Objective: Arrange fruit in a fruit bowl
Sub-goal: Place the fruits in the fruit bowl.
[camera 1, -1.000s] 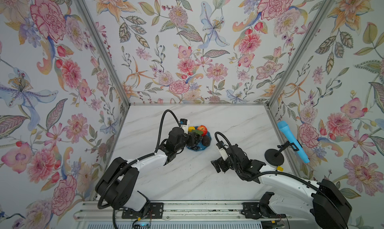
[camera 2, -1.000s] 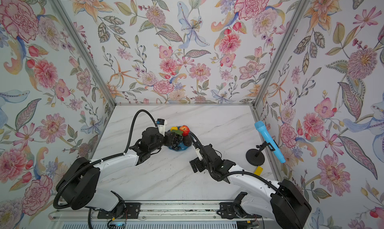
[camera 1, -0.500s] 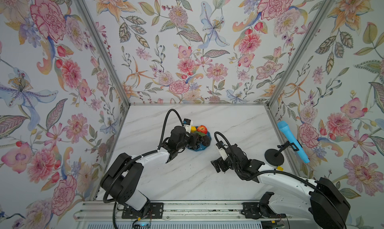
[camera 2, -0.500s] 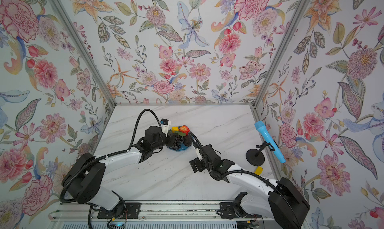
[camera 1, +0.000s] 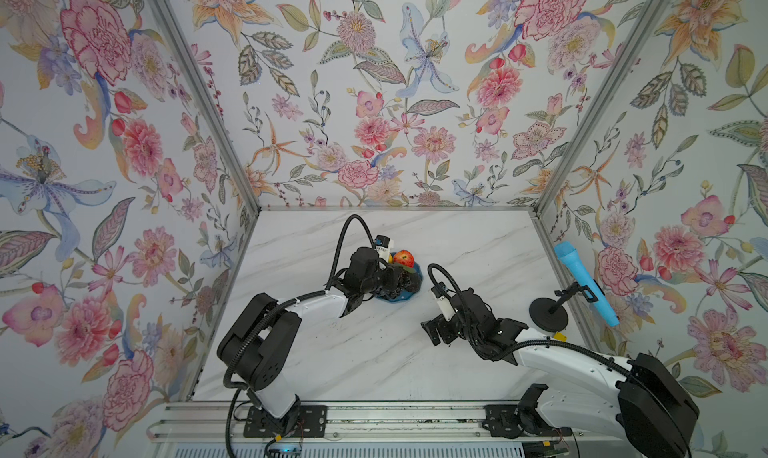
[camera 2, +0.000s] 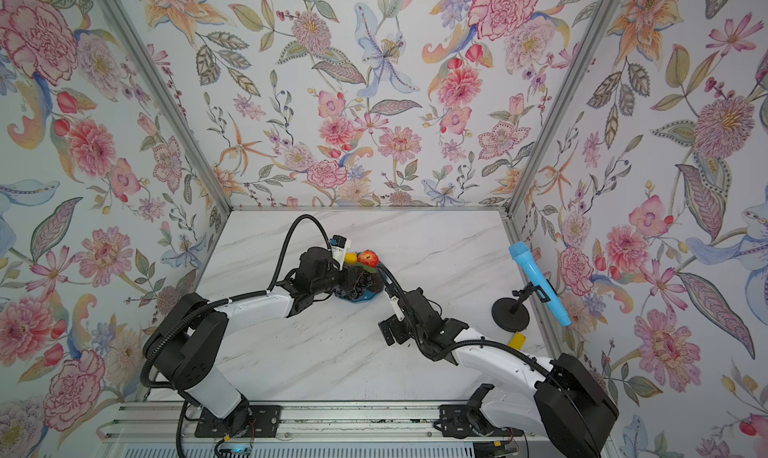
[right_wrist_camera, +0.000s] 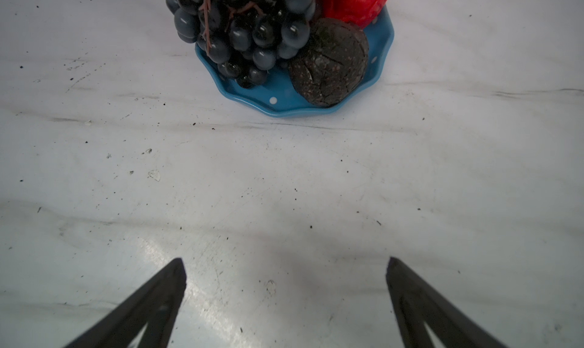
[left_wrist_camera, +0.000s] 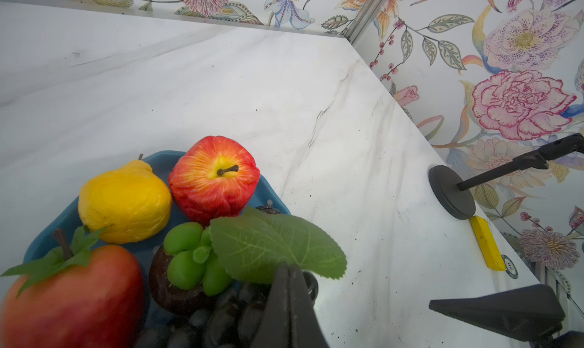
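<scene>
My left gripper (left_wrist_camera: 288,269) nudged further over the fruit bowl (right_wrist_camera: 284,109), pinched closed – right gripper (right_wrist_camera: 286,264) unmoved, spread wide, bowl mostly hidden beneath my left wrist from above

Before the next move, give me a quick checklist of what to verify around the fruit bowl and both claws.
1. All six fruits in the bowl: ok; apple, yellow fruit, leafy red fruit, round dark fruit, grape bunch, avocado.
2. Grapes inside the rim: not ok; some hang over the edge.
3. Left claw free of fruit: cannot tell; it is shut right at the grape leaf.
4. Right claw ready: ok; open, empty, above bare table short of the bowl.
5. Microphone stand out of the way: ok; it stands apart at the table's edge.
</scene>
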`<state>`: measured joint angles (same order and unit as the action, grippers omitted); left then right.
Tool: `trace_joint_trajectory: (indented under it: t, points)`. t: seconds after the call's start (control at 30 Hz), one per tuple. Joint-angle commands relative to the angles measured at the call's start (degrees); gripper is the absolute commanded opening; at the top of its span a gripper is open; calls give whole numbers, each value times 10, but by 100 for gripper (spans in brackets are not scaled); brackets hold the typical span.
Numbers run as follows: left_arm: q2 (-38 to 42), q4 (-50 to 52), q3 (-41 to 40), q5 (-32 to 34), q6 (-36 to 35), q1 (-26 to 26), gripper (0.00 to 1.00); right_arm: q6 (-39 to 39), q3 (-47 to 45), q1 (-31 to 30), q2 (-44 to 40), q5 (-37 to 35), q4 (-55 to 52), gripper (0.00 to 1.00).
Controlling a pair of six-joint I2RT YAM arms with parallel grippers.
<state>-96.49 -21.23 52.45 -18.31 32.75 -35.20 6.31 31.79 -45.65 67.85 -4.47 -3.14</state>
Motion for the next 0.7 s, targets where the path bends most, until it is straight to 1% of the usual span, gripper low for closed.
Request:
trace_joint_trajectory:
  t: [0.0,0.2,0.57,0.67]
  points:
    - [-21,20,22,-16,-15,-7,1,7,-6,3,-1,5,8,100]
    - [-29,23,19,-19,-15,-9,5,7,-10,3,-4,3,6,100]
    - [-18,30,21,-16,-18,-8,17,9,-9,3,1,6,11,100]
    - [-7,29,18,-13,-17,-9,24,9,-9,3,-3,4,8,100]
